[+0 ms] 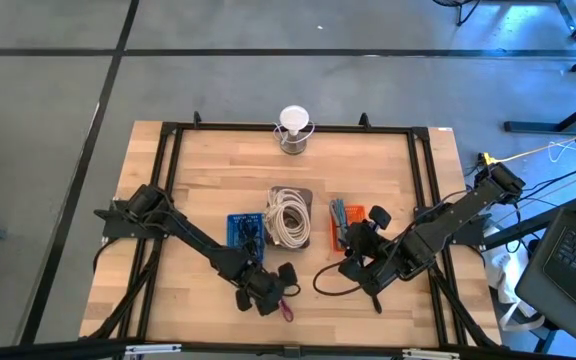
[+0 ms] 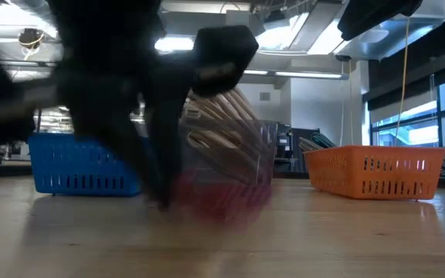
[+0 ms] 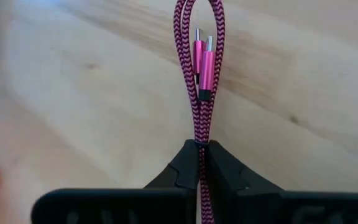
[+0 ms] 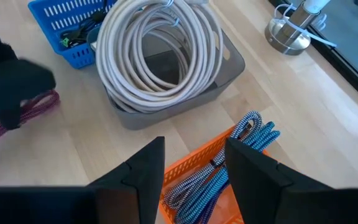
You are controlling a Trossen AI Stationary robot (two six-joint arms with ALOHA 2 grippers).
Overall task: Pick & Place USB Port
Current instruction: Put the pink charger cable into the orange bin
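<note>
- The left gripper [image 3: 202,163] is low over the front part of the wooden table [image 1: 208,180], near the front edge.
- Its two dark fingers [image 3: 179,169] are pressed together, and they pinch a pink cable [image 3: 201,74] between them.
- The pink cable is folded into a long, thin loop that sticks out past the fingertips.
- Two pink plugs [image 3: 204,65] with silver tips lie side by side inside the loop.
- From above, part of the pink cable [image 1: 286,309] pokes out by the left gripper [image 1: 271,297], close to the table's front edge.
- The right gripper [image 4: 194,163] is over the orange basket [image 4: 194,158], on the right side of the table.
- Its fingers are spread apart, and nothing is between them.
- The orange basket [image 1: 348,214] holds a blue and white cable [image 4: 241,140], all bunched up.
- A grey tray [image 4: 225,68] sits in the middle of the table, between the two baskets.
- A thick white cable [image 4: 157,53] is coiled in rings in the grey tray.
- A blue basket [image 1: 243,230] sits just to the left of the grey tray, with dark things inside it.
- A small metal stand [image 1: 294,130] with a white top is at the back edge of the table, well apart from both grippers.
- A thin black cable [image 1: 328,280] loops out from the right arm between the two grippers.
- The table has a black frame [image 1: 168,150] around it.
</note>
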